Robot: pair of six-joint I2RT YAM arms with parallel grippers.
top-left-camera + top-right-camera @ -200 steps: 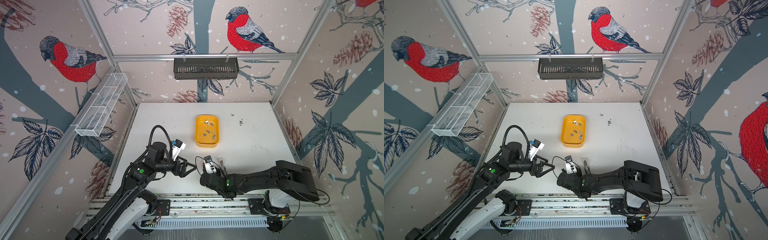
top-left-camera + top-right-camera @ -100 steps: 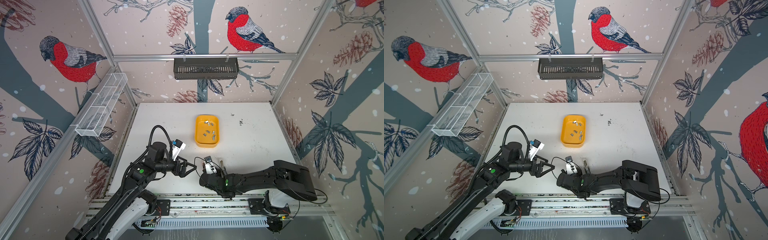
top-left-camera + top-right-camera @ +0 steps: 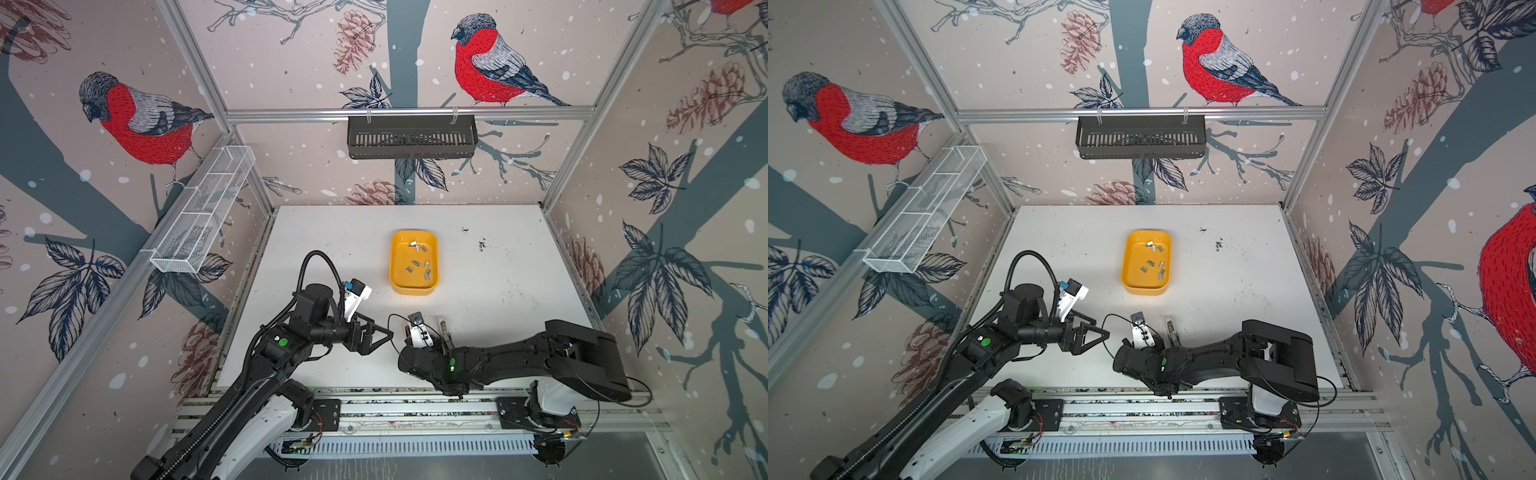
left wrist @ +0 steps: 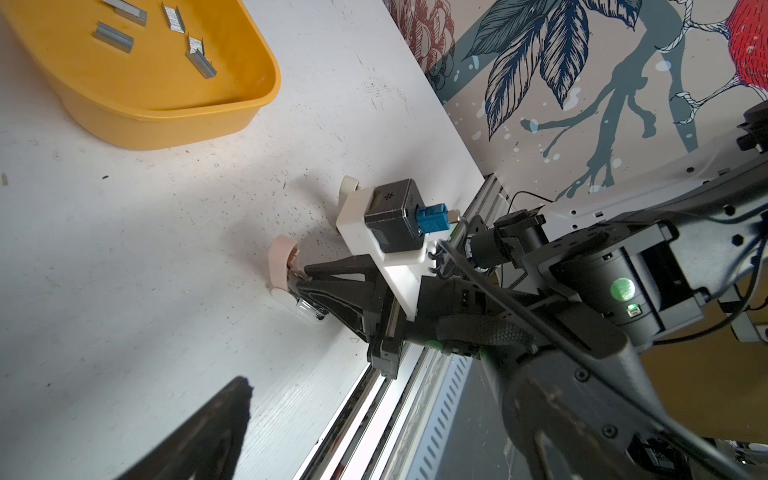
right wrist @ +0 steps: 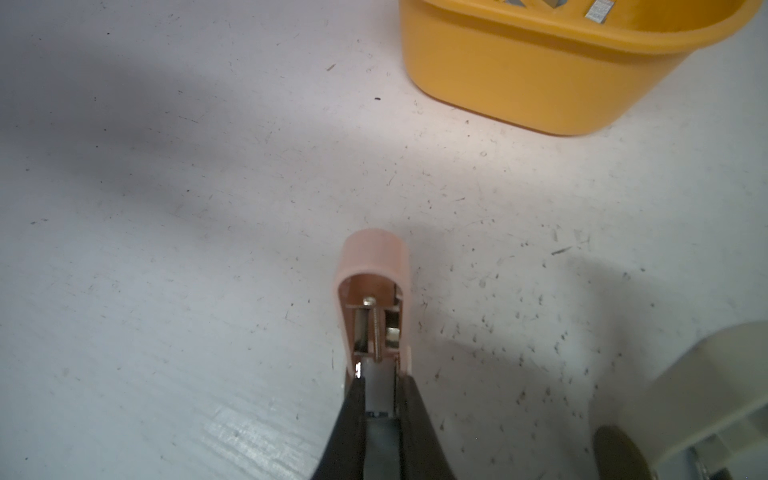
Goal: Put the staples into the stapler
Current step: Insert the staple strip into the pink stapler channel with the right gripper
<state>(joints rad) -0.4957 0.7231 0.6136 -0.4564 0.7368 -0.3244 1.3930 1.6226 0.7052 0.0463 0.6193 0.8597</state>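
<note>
A small pink stapler [image 5: 374, 286] rests on the white table with its open underside showing a spring and metal track. My right gripper [image 5: 380, 374] is shut on its rear end. The left wrist view shows the same grip on the stapler [image 4: 280, 259] from the side. In both top views the right wrist camera hides the stapler. Several grey staples [image 3: 417, 259] [image 3: 1154, 259] [image 4: 120, 37] lie in a yellow tray [image 3: 413, 289] [image 3: 1144, 289]. My left gripper [image 3: 388, 334] [image 3: 1105, 333] hovers open and empty just left of the right gripper.
A cream-coloured object [image 5: 706, 386] [image 3: 444, 328] stands on the table close to the right of the held stapler. The yellow tray [image 5: 519, 83] sits a short way beyond the stapler. A black basket [image 3: 411, 137] and a white wire basket [image 3: 203, 212] hang on the walls.
The right arm's elbow has shifted slightly to the left. Both grippers keep their places and states.
</note>
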